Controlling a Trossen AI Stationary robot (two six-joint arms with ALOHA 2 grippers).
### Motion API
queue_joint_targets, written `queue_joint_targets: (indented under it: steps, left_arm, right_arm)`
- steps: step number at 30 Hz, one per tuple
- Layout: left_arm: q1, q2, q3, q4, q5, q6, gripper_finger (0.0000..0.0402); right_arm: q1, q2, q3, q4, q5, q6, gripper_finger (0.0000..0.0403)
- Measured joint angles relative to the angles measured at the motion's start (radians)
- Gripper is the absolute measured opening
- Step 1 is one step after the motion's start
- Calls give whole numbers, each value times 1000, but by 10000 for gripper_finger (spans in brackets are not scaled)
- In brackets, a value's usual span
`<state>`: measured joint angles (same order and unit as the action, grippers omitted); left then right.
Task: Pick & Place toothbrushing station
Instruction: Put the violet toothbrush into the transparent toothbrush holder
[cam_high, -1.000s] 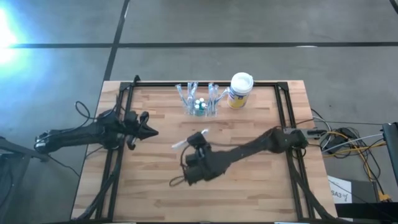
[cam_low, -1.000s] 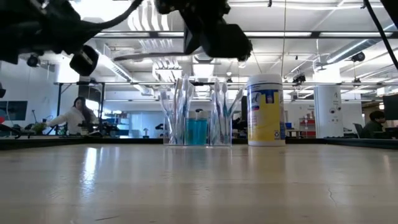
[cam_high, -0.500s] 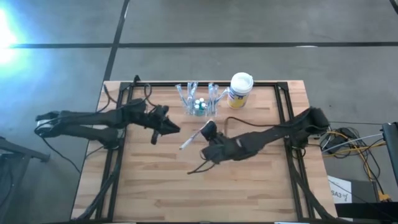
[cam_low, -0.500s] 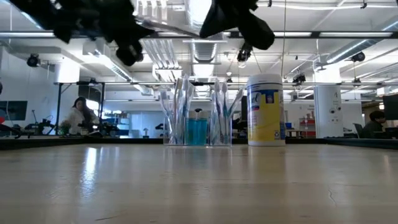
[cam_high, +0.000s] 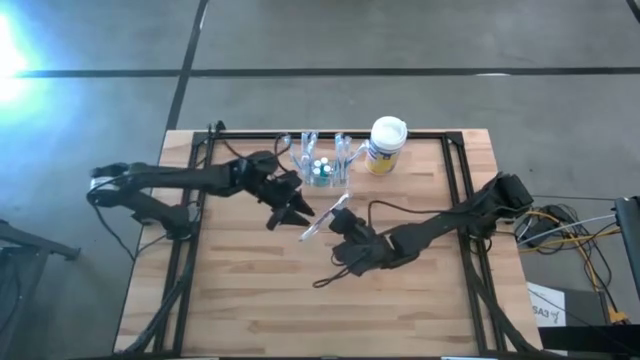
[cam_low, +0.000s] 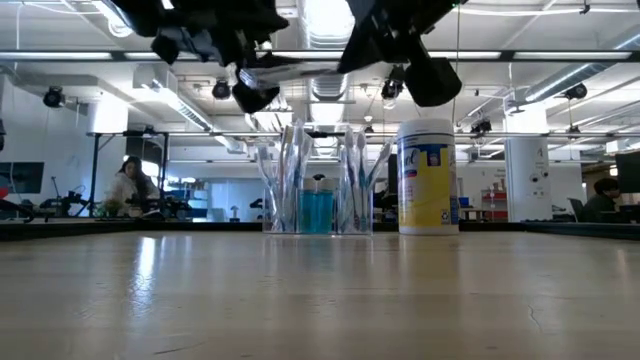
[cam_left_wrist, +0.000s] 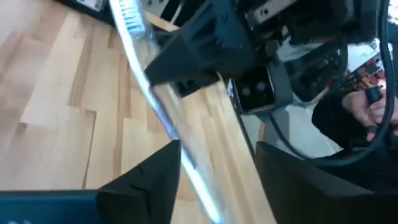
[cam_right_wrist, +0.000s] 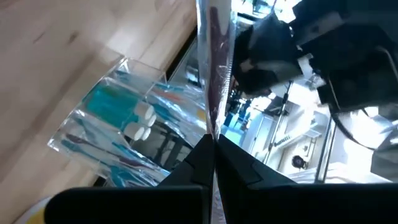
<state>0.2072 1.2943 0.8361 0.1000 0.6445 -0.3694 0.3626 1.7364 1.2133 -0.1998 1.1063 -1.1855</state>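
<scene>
The clear toothbrushing station (cam_high: 321, 168) stands upright at the table's far edge, holding toothbrushes and blue bottles.

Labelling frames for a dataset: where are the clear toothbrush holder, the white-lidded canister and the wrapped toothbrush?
clear toothbrush holder (cam_high: 321, 170): high view, its centre.
white-lidded canister (cam_low: 427, 185): low view, yellow label.
wrapped toothbrush (cam_right_wrist: 213, 74): right wrist view, mid-shaft.

One camera looks straight down on my bench (cam_high: 400, 300) — another sits level at its surface. Both show the toothbrushing station (cam_high: 320, 165); my wrist cameras ride close.
</scene>
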Motion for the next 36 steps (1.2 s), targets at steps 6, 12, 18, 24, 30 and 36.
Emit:
queue_joint_targets:
  steps: [6, 12, 18, 24, 30, 36]
  left_arm:
    - [-11, 95, 55, -56, 15, 9, 235]
    - [-18, 142, 85, -57, 35, 28, 236]
    - [-31, 157, 99, -50, 37, 36, 234]
    - [-50, 157, 113, -49, 15, 98, 178]
    - [-57, 166, 134, -76, -37, 151, 27]
    - [-60, 161, 129, -51, -79, 189, 31]
  right_arm:
    - [-1, 0, -6, 5, 20, -1, 8]
    - [0, 0, 3, 19, 21, -1, 8]
    - [-1, 0, 3, 28, 20, -3, 8]
    - [-1, 0, 3, 28, 20, 10, 8]
    - [2, -3, 4, 48, 29, 11, 8]
    - [9, -15, 3, 80, 38, 17, 8]
